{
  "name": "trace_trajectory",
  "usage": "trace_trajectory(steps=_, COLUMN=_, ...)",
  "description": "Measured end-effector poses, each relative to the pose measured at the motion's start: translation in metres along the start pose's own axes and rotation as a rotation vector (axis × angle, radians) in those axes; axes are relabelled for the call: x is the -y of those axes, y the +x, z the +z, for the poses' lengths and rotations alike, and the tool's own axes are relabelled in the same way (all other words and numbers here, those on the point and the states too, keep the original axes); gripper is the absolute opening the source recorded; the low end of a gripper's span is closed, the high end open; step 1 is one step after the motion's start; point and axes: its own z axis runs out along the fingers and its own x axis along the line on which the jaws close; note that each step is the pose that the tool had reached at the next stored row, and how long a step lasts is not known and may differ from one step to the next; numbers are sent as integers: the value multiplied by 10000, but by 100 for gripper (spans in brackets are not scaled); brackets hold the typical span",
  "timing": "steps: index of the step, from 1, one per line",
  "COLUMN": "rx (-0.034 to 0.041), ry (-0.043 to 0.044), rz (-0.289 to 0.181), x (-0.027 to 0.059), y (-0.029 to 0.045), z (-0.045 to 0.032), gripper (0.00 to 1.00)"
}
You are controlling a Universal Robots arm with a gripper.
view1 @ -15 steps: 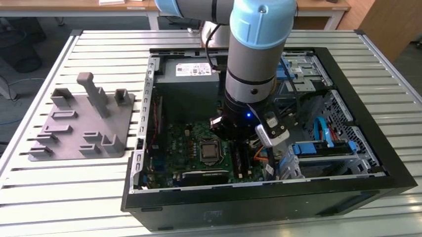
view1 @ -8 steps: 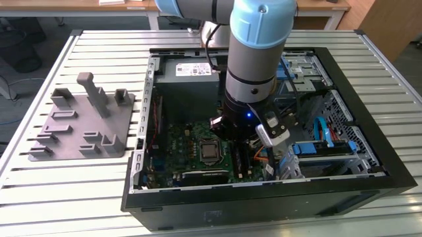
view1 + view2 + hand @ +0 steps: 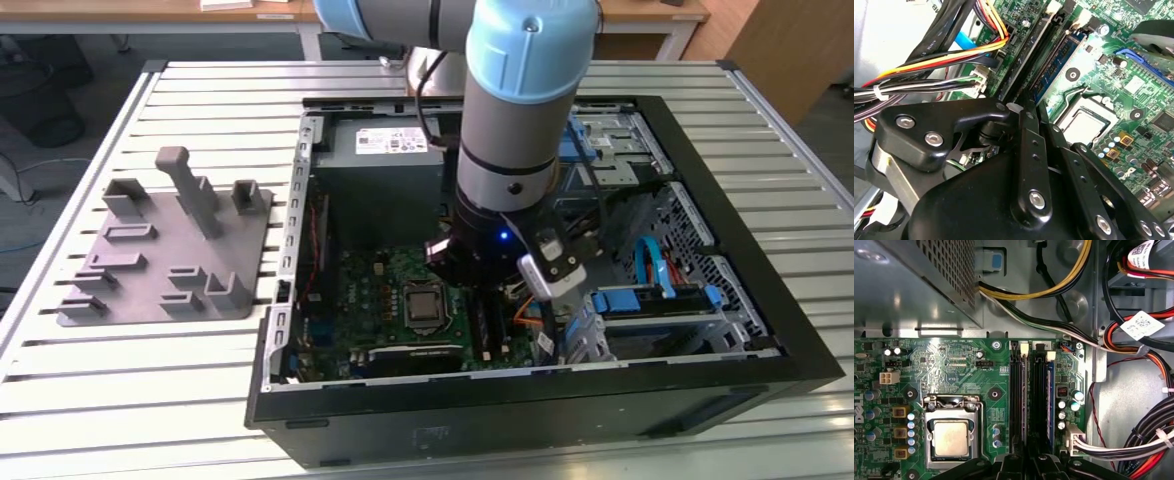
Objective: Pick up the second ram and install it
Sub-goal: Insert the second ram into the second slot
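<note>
Gripper (image 3: 1026, 112) down over the memory slots (image 3: 1026, 390), closed. 2 ram sticks stand in slots. Judgement: keep alignment square, press evenly.

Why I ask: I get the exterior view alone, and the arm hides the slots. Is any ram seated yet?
Observer: Yes. In both wrist views two sticks stand in slots.
Operator: Are the other slots free?
Observer: In the first wrist view, two long black slots, one beside each stick on the side toward the CPU, look empty.
Operator: And the gripper?
Observer: The gripper sits in line with those empty slots, at one end of them. I cannot tell whether it carries a stick.
</note>
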Motion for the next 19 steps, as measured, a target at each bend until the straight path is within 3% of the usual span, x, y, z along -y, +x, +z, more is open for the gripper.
trace_trajectory(steps=8, rx=1, ry=-5, rz=0, x=-1, y=0, z=13, gripper=14)
trace_trajectory(steps=13, rx=0, ry=-2, rz=0, x=-1, y=0, z=13, gripper=21)
trace_trajectory(steps=15, rx=0, ry=0, rz=0, x=1, y=0, z=-30, gripper=21)
trace_trajectory(steps=19, rx=1, ry=0, rz=-2, x=3, y=-4, z=-212, gripper=21)
